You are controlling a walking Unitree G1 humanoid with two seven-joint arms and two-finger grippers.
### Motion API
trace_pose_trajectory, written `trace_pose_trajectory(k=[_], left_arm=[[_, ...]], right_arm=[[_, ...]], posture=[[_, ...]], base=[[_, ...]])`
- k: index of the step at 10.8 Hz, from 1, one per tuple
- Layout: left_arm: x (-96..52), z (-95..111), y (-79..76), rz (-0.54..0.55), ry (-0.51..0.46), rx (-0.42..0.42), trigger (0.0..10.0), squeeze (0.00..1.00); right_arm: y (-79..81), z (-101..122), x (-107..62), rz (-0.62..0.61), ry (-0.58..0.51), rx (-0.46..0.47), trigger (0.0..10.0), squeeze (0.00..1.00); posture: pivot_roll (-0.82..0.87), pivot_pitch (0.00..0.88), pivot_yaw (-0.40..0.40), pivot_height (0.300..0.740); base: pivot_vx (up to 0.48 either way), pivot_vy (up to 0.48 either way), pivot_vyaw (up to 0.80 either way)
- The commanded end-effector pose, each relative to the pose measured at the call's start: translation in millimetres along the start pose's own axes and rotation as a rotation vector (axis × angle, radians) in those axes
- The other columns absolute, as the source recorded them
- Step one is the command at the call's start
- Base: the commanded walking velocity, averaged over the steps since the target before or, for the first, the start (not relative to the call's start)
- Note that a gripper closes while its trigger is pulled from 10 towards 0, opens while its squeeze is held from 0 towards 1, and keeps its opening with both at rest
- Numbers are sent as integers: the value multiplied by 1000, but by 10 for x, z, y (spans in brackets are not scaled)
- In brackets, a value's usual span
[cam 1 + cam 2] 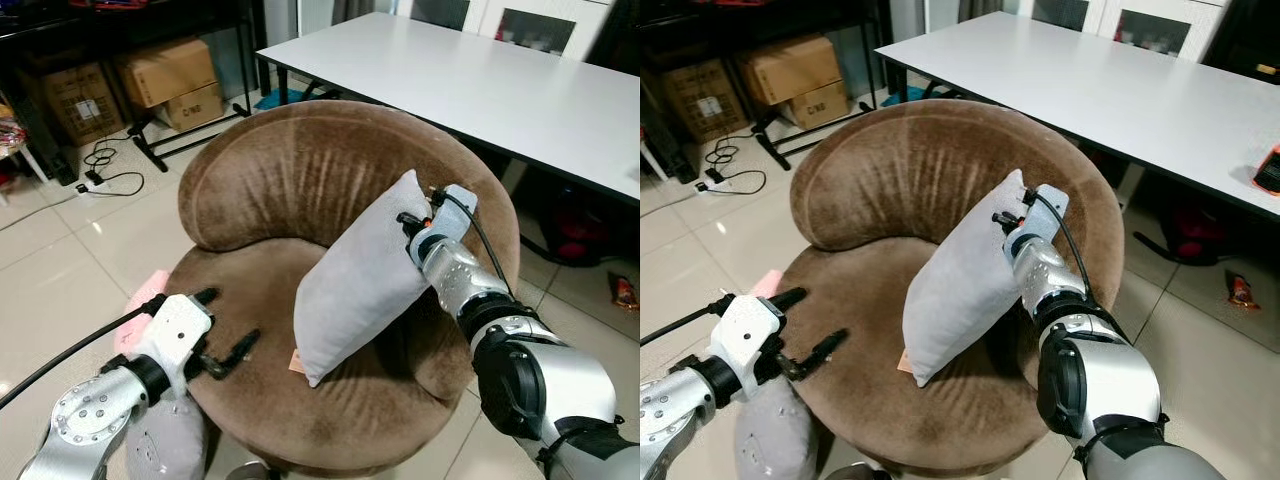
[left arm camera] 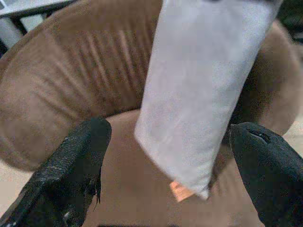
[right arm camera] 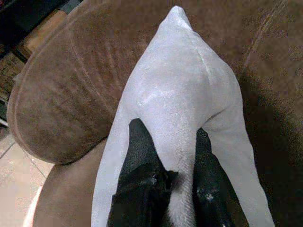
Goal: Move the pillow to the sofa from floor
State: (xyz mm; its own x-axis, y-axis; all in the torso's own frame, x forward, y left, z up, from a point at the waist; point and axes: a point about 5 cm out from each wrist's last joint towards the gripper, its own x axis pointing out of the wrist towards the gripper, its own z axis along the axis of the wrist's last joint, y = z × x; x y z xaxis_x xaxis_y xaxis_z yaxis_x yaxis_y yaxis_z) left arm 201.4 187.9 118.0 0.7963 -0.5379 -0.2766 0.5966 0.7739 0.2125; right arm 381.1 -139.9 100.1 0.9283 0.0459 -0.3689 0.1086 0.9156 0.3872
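Black fingers [image 3: 142,156] of the right gripper [image 3: 168,161] pinch the top edge of the grey pillow [image 1: 360,275], one on each side of the cloth. Over at the front of the sofa [image 1: 290,170], the left gripper [image 1: 225,330] has its two fingers spread wide apart, with nothing between them.

Biggest of all is the white table [image 1: 500,80], which stands behind the sofa and runs off past its right side. The sofa is round, brown and fuzzy, with a curved back. The grey pillow stands tilted on the sofa seat, its lower corner resting on the seat and its top leaning toward the right side of the sofa's back. It is off the floor.

The right arm [image 1: 520,350] reaches in over the right edge of the sofa. The left arm [image 1: 100,400] comes in low at the sofa's front left edge.

A second grey pillow [image 1: 165,440] lies on the floor just by the front left of the sofa, under the left arm. Something pink [image 1: 140,305] lies on the floor beside the sofa's left edge. Brown boxes [image 1: 165,70] sit well behind the sofa to the left. A small orange tag [image 2: 182,191] shows on the seat under the pillow's lower corner.
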Motion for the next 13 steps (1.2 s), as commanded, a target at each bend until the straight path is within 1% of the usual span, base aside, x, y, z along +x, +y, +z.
trace_pose_trajectory(k=[1, 2, 3, 4, 5, 6, 7, 8, 9, 10, 11, 12, 13], left_arm=[[-17, 43, -27, -24, -28, -21, 10000, 561], [-29, 74, -66, -65, -53, -48, 10000, 561], [-56, 87, -109, -119, -65, -66, 10000, 557], [-52, 92, -110, -129, -66, -72, 10000, 557], [-42, 100, -107, -130, -70, -75, 10000, 557], [-30, 106, -99, -123, -75, -75, 10000, 561], [-24, 108, -84, -112, -82, -76, 10000, 561], [-31, 96, -48, -97, -76, -103, 10000, 557], [-21, 99, -4, -55, -90, -99, 10000, 561], [-10, 104, 30, -18, -103, -81, 10000, 573], [24, 122, 129, 106, -129, -63, 10000, 576], [41, 106, 253, 210, -129, -113, 10000, 569], [22, 123, 396, 341, -166, -115, 10000, 569]], right_arm=[[-23, 82, 0, -8, -48, -1, 10000, 75], [-66, 106, -5, -24, -71, -5, 10000, 157], [-132, 152, -13, -40, -106, 18, 10000, 608], [-165, 175, -17, -60, -117, -3, 10000, 922], [-205, 188, -23, -87, -125, -35, 10000, 1000], [-222, 197, -29, -85, -136, -122, 10000, 1000], [-228, 212, -34, -67, -153, -154, 10000, 1000], [-288, 237, -50, -61, -175, -151, 10000, 1000], [-351, 277, -73, -41, -199, -220, 10000, 1000], [-377, 303, -88, -31, -218, -262, 10000, 1000], [-530, 370, -144, -77, -274, -255, 10000, 1000], [-706, 394, -236, -154, -334, -253, 10000, 0], [-692, 338, -399, -56, -372, -210, 10000, 0]], posture=[[-11, 32, 10, 740], [-14, 31, 12, 740], [-22, 30, 16, 740], [-25, 28, 16, 740], [-28, 26, 15, 740], [-30, 20, 14, 740], [-32, 13, 8, 740], [-35, 0, 4, 740], [-43, 0, 7, 740], [-47, 0, 9, 740], [-58, 0, 12, 740], [-72, 0, 18, 740], [-80, 0, 20, 740]], base=[[0, 0, 0], [0, 0, 0], [0, 0, 0], [0, 0, 0], [0, 0, 0], [0, 0, 0], [0, 0, 0], [0, 0, 0], [0, 0, 0], [0, 0, 0], [0, 0, 0], [0, 0, 0], [0, 0, 0]])
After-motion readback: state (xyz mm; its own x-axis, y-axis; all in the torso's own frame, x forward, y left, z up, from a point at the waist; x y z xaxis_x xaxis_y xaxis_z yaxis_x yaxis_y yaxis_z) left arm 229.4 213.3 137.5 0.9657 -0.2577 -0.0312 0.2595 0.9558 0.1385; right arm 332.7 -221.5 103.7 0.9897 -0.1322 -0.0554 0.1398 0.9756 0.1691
